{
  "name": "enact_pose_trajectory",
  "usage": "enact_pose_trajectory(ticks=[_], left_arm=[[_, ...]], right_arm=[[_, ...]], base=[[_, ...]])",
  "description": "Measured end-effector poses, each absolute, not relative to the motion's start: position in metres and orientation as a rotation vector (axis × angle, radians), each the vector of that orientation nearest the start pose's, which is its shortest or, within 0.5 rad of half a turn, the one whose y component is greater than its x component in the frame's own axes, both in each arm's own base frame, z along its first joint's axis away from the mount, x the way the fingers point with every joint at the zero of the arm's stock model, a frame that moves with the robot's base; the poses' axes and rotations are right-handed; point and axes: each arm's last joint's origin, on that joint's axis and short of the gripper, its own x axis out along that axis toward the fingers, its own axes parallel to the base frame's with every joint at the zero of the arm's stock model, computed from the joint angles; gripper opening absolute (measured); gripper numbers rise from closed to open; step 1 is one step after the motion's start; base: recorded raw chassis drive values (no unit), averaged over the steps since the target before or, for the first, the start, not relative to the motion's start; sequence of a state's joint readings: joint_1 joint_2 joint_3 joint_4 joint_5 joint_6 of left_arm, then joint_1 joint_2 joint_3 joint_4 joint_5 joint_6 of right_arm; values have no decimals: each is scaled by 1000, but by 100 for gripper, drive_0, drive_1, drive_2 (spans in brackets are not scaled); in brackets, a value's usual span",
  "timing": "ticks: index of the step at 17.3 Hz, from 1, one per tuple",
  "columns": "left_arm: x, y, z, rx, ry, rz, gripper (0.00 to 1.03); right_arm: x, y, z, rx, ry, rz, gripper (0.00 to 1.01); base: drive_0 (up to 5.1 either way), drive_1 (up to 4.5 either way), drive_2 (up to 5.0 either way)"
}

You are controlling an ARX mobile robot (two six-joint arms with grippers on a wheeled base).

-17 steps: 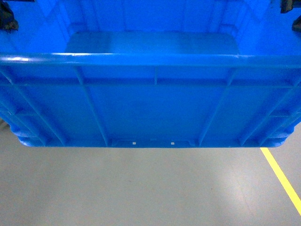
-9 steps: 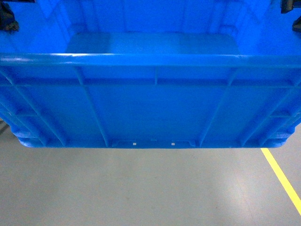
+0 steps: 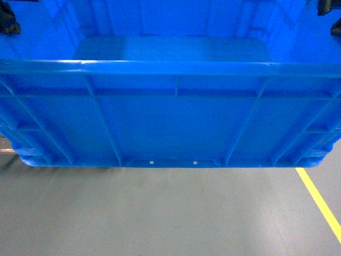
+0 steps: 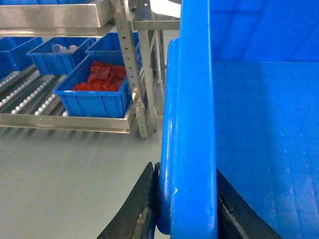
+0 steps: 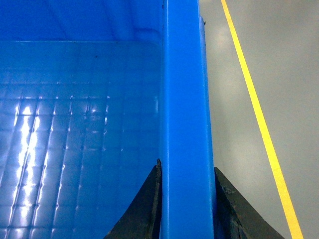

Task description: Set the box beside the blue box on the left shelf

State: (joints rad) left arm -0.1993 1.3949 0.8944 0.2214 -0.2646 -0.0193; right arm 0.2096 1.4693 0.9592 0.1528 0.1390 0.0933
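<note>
The box (image 3: pixel 176 122), a large bright blue ribbed crate, fills the head view and hangs above the grey floor. My left gripper (image 4: pixel 187 199) is shut on its left rim (image 4: pixel 192 124), one black finger (image 4: pixel 142 209) outside and one inside. My right gripper (image 5: pixel 187 199) is likewise shut on the right rim, with a finger (image 5: pixel 144 209) inside the crate. Off to the left stands the left shelf (image 4: pixel 30 97), its white roller rails carrying a smaller blue box (image 4: pixel 94 97) of red parts. Bare rollers lie to that box's left.
A perforated metal upright (image 4: pixel 132 74) stands between the rack and my crate. A second blue bin (image 4: pixel 55 59) sits farther back on the rollers, under an upper metal level (image 4: pixel 50 17). A yellow floor line (image 3: pixel 319 202) runs along the right.
The crate keeps its place in the head view while the floor below turns streaky, and a pale strip has slid into view at the left edge under the crate.
</note>
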Motion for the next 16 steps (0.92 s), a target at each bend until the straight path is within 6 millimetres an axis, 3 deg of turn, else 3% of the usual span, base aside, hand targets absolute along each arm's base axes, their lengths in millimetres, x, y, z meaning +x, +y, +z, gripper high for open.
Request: enact_pose_trajectory(ticks=[5, 10, 16], left_arm=[[305, -54, 273, 44, 268, 66, 20], [305, -54, 270, 45, 279, 66, 20], [305, -54, 272, 44, 270, 64, 20]], right_arm=[[320, 64, 265, 30, 353, 51, 21], [320, 64, 264, 29, 360, 52, 21], [320, 64, 265, 29, 354, 48, 21]], base=[[11, 434, -412], [0, 0, 0], [-471, 260, 260]])
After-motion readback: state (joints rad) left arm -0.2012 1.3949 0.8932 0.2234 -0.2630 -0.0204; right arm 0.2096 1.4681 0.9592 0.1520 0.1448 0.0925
